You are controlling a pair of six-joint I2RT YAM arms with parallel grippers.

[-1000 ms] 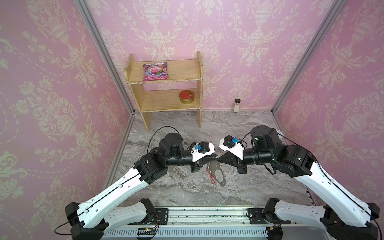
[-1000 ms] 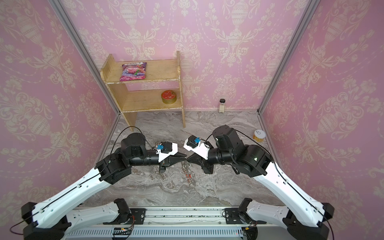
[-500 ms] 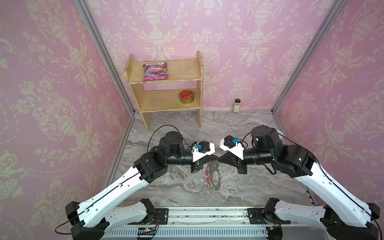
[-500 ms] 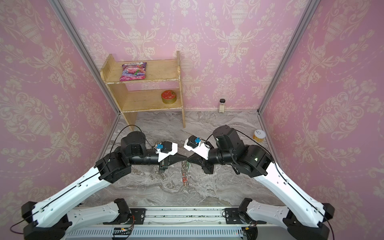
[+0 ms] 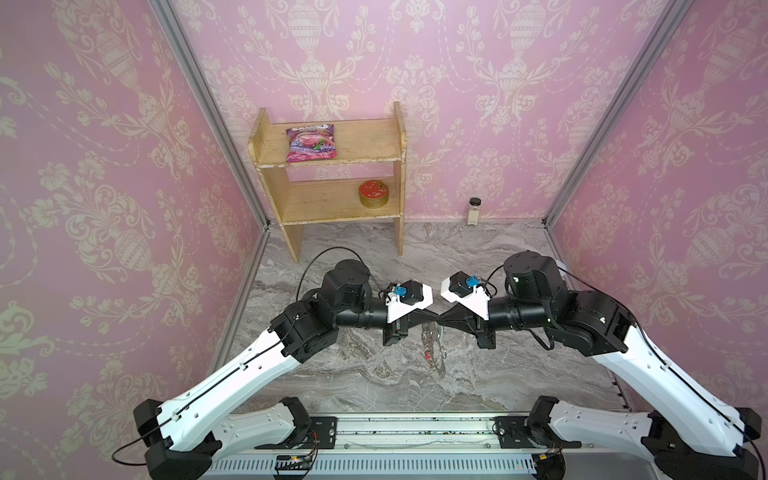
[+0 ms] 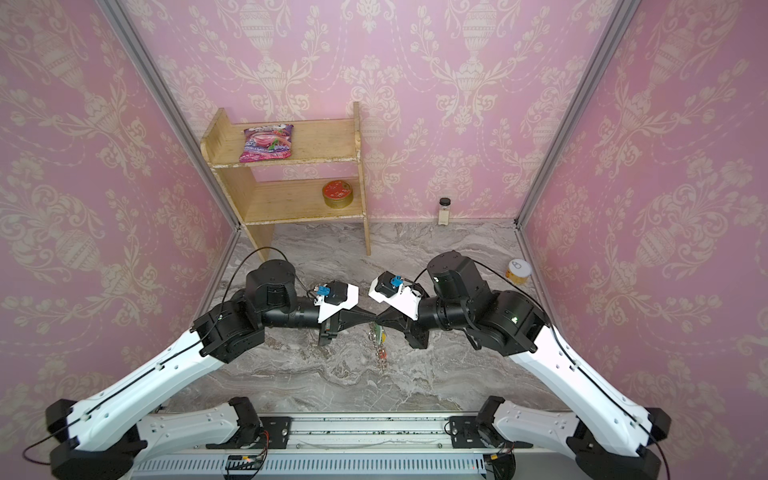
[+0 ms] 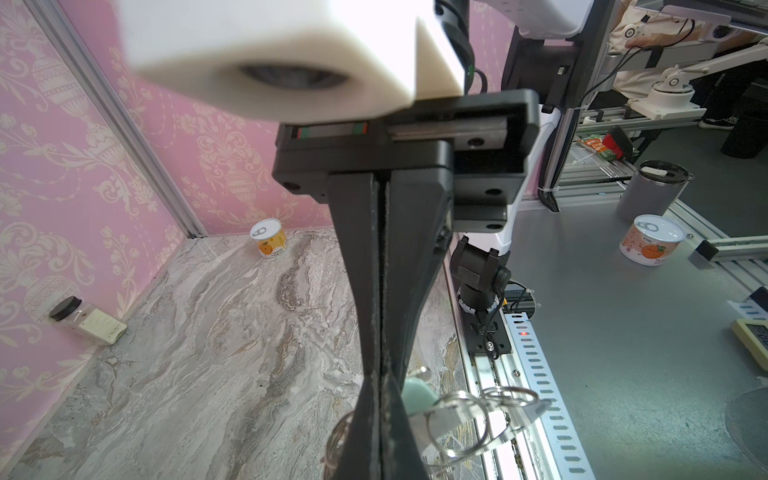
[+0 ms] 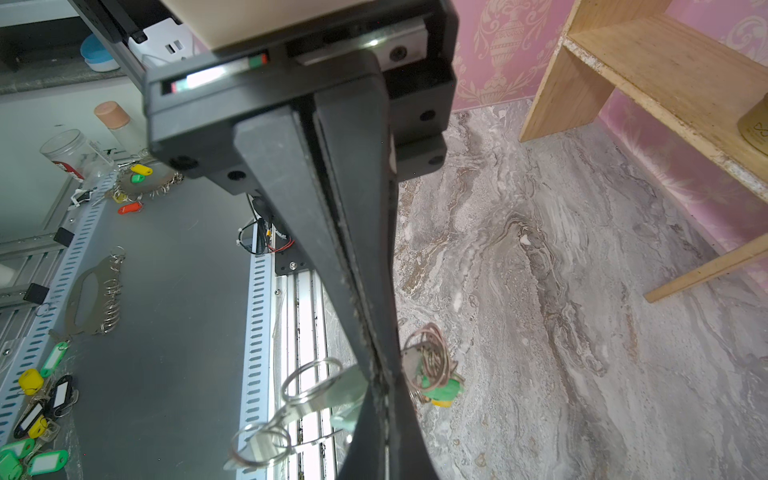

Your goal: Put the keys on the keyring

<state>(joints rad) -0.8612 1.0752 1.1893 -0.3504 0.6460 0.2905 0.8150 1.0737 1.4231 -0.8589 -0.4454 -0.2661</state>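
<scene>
Bright, even, diffuse light from overhead. Pink damask-papered walls [image 5: 104, 174] evenly lit, no hotspots. Only soft, faint shadows on the grey marbled tabletop [image 5: 374, 386]. Both top views sharp; wide-angle bowing tilts the aluminium corner posts [image 6: 166, 112] outward.

Wrist views:
- White blocky camera housing [image 7: 270, 54], very close, badly out of focus.
- Flat grey metal keyring [image 7: 511, 424] smeared and soft.
- Silver base rail [image 8: 305, 332] blown out white.
</scene>
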